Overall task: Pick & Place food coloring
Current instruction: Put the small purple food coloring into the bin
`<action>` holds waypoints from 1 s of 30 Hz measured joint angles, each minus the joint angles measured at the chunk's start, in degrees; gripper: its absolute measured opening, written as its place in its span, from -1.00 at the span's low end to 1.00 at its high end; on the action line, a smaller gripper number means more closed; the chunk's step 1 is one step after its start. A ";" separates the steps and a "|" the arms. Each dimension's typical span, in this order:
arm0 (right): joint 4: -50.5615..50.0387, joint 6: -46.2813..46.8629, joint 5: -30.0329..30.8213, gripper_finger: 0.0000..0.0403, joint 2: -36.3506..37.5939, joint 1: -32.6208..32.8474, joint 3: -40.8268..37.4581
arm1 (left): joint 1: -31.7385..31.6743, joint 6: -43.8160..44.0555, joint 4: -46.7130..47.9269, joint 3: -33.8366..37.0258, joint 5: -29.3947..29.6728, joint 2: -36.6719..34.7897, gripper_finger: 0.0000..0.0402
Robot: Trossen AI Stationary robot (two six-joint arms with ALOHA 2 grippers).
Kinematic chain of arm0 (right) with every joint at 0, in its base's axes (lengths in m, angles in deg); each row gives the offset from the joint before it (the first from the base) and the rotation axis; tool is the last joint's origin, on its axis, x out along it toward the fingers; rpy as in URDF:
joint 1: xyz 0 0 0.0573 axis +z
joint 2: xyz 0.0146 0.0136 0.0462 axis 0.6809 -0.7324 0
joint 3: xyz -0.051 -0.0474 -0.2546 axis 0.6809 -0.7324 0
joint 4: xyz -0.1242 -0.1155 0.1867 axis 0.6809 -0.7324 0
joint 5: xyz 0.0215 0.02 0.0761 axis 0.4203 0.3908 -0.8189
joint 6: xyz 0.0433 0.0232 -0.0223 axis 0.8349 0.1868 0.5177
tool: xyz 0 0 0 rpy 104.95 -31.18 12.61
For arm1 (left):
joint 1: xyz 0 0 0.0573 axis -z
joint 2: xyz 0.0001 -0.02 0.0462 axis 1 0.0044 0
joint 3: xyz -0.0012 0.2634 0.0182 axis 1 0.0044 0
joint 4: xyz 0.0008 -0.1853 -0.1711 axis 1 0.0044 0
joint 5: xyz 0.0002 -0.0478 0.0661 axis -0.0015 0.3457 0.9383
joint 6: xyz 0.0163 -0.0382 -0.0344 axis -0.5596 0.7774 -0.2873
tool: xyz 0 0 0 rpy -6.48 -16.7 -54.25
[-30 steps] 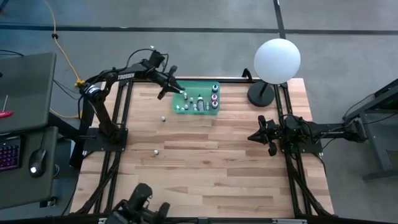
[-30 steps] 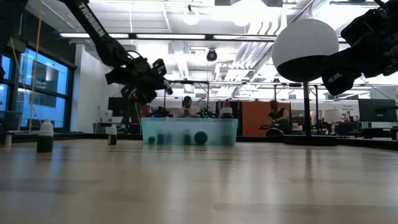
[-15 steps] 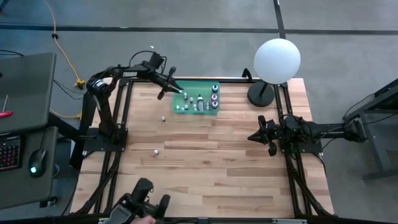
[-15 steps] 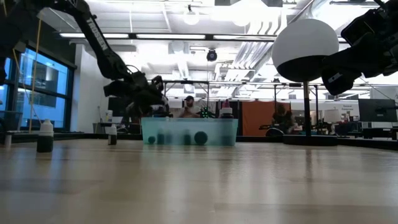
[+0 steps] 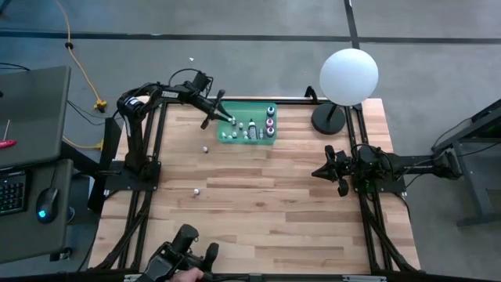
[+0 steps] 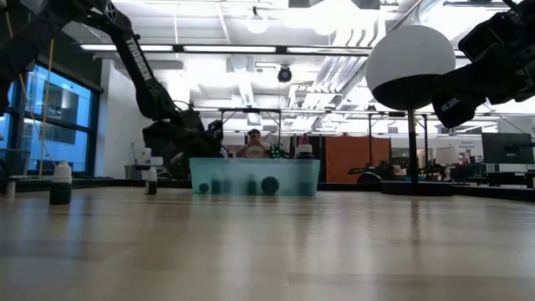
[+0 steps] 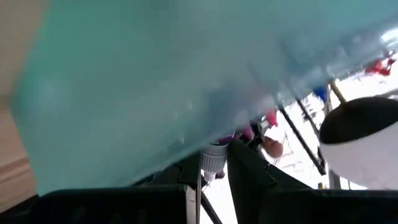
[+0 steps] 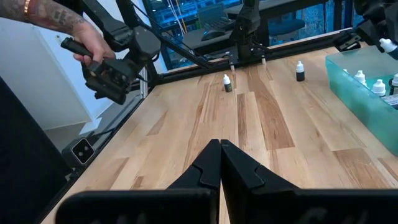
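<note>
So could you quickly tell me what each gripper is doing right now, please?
Left gripper: shut on a white-capped food coloring bottle, at the green tray.
Right gripper: shut, holding nothing, waiting above the table's right side.

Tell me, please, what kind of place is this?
Probably a robotics lab in an open office or workshop: two arms mounted at a wooden table, rows of ceiling lights over distant workstations, and a keyboard on a desk beside the rig.
</note>
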 joint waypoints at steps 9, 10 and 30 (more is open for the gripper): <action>0.00 0.00 0.00 -1.00 0.01 0.00 0.01 | 0.06 0.37 -0.18 -0.02 2.81 0.15 -0.80; 0.00 0.00 0.00 -1.00 -0.01 -0.01 0.00 | 0.05 0.37 -0.23 -0.07 3.37 0.09 -0.80; 0.00 0.00 0.00 -1.00 -0.01 0.00 0.02 | 0.02 3.59 -0.64 -0.09 4.99 0.05 -0.67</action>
